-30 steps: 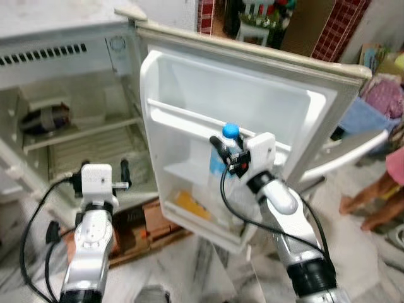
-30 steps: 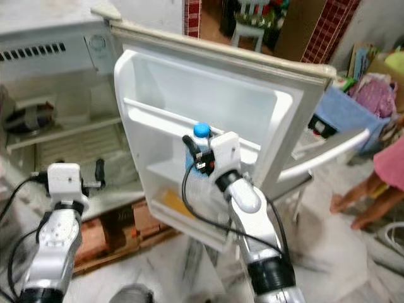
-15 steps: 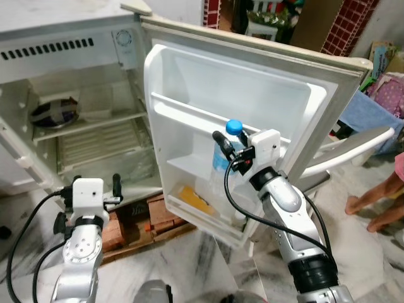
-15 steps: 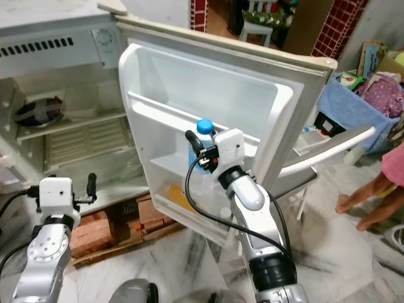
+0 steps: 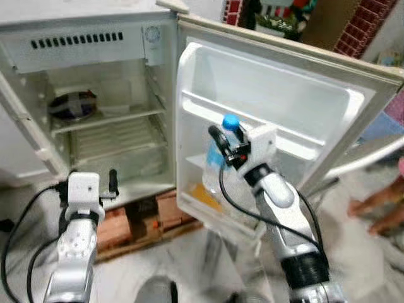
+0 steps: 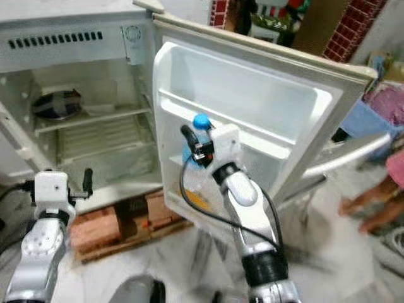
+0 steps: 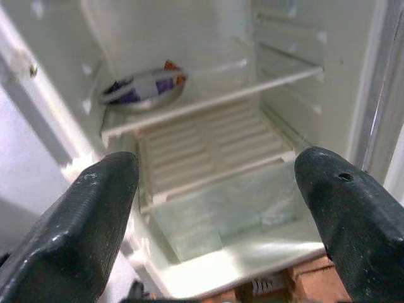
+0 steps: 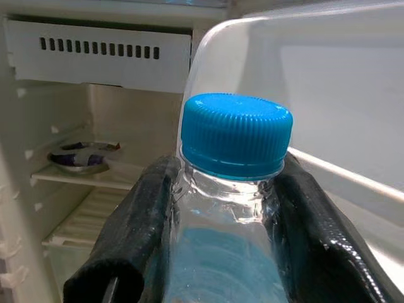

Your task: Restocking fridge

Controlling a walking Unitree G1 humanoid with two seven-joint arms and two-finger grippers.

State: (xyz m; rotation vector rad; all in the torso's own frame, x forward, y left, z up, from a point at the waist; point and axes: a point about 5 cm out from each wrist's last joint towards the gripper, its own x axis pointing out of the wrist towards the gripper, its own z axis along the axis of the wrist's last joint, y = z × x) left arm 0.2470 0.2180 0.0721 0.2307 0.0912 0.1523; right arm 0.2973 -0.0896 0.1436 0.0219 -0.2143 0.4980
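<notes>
The left gripper (image 5: 95, 183) hangs empty, fingers spread wide, before the open fridge (image 5: 95, 44). At the door shelf (image 5: 208, 202), the right gripper (image 6: 197, 150) is clamped on the water bottle (image 8: 227, 208) just under its blue cap (image 8: 236, 134). Clear thin plastic looks slick, likely heavy if full; that stiff neck grip seems safest.

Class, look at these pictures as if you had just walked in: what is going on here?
A humanoid robot stands before an open fridge. Its right tool is shut on a clear water bottle with a blue cap, held up in front of the door shelves. The left tool is open, holds nothing, and points at the fridge interior, where a wrapped dish sits on the upper shelf. A yellow item lies in the lower door shelf.
</notes>
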